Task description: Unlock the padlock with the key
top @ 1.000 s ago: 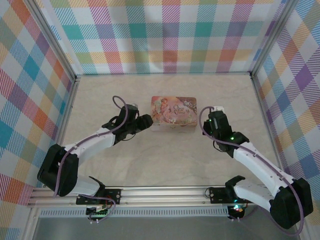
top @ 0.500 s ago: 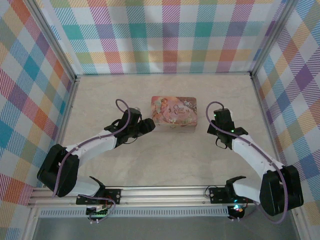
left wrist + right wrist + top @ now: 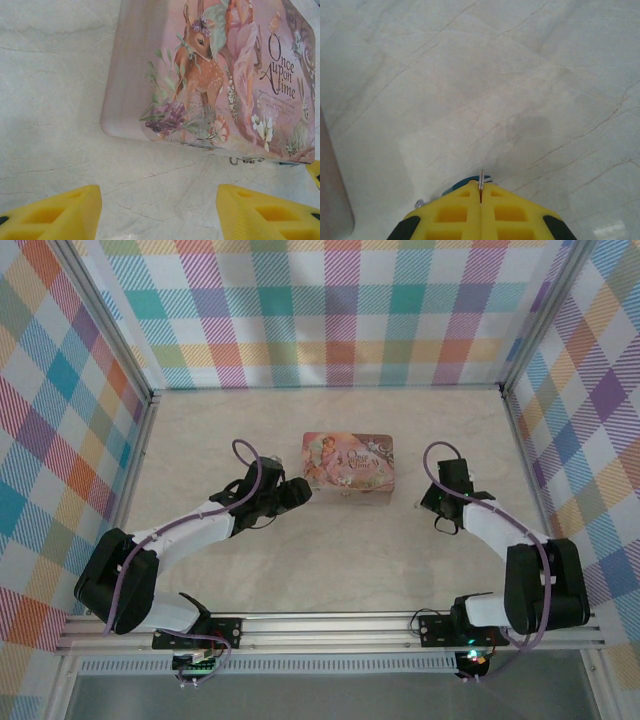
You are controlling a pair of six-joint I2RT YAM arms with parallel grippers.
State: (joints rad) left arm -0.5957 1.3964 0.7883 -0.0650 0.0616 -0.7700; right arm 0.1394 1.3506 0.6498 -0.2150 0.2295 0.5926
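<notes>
Right wrist view has the right gripper (image 3: 481, 192) low over the pale marbled table (image 3: 530, 75), its yellow fingers pressed together on a thin metal sliver (image 3: 481, 178). I cannot tell whether that is the key's blade or a shackle. Just past the tips, on the side toward the pink tin (image 3: 327, 195), sits a small bluish body that I take for the padlock (image 3: 465, 182), so the task's thing seems to lie on the table just off the tin's near right corner. The low pinch looks meant to set the small metal thing down on the table. Seen from the left wrist, the left gripper (image 3: 160, 212) hangs with its fingers spread wide and holding nothing, off the tin's near left corner and facing along its front edge. A little metal clasp (image 3: 245, 160) juts from under that edge. That stance reads as idle while the right gripper sets its load down. Overhead, the left gripper (image 3: 293, 490) is close against the tin's (image 3: 348, 465) left end, though contact is unclear, and the right gripper (image 3: 430, 505) stands just beside the right end. The table on the tin's near side is bare and broad, and the plaid walls (image 3: 330, 310) stand well apart from the tin. The tight spot is the narrow gap between the tin's right end and the right gripper, where the tin's wall limits any swing inward.
</notes>
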